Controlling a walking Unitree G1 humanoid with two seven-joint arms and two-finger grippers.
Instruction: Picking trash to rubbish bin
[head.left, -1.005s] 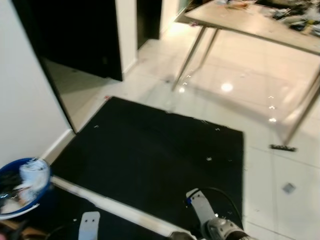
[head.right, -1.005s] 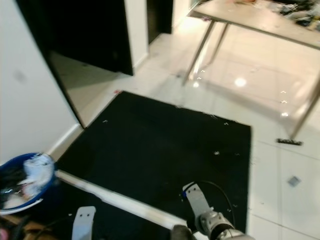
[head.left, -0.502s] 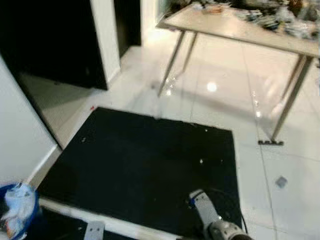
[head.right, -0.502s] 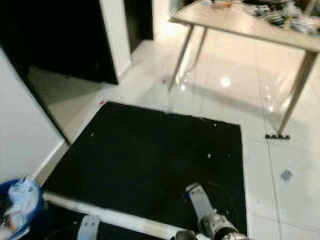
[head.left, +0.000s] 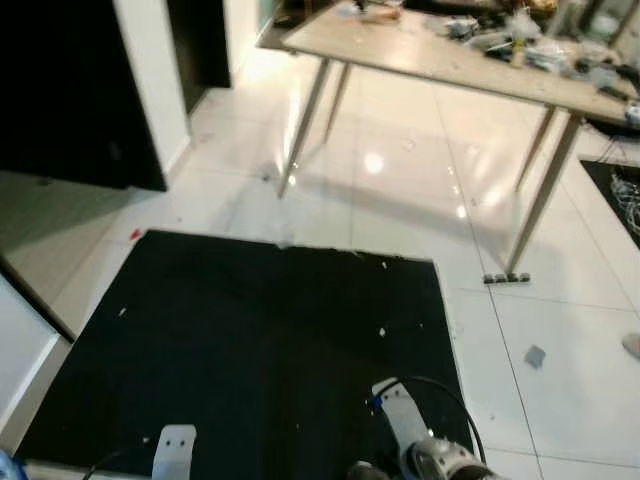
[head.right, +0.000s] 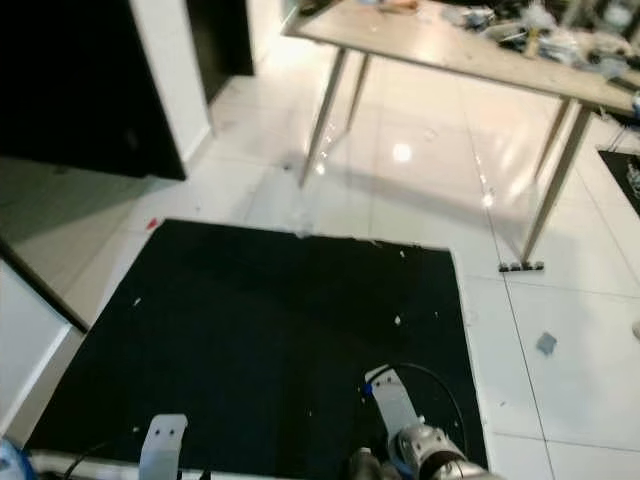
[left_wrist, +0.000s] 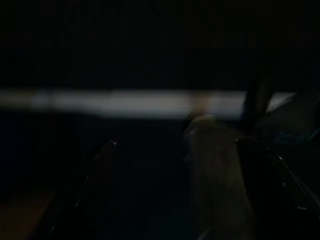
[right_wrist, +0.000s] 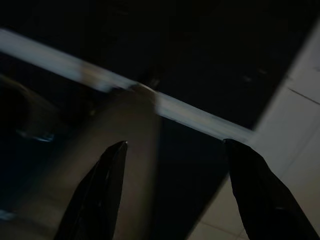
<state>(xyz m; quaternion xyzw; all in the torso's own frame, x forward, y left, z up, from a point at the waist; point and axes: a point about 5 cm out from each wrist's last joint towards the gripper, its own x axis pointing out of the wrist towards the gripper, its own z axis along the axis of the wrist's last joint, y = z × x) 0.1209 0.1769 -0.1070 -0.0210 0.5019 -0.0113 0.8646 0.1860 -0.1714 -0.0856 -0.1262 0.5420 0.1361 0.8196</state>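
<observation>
A black mat (head.left: 250, 350) lies on the glossy white tile floor (head.left: 400, 190), dotted with small pale scraps (head.left: 382, 331), and a small grey piece of trash (head.left: 535, 355) sits on the tiles well right of it. Beyond stands a table whose tabletop (head.left: 420, 50) is cluttered with blurred items. The right gripper (right_wrist: 172, 190) hangs low with fingers (right_wrist: 95, 195) apart and empty over the mat's edge; the left gripper (left_wrist: 175, 195), in a very dark view, also seems spread.
</observation>
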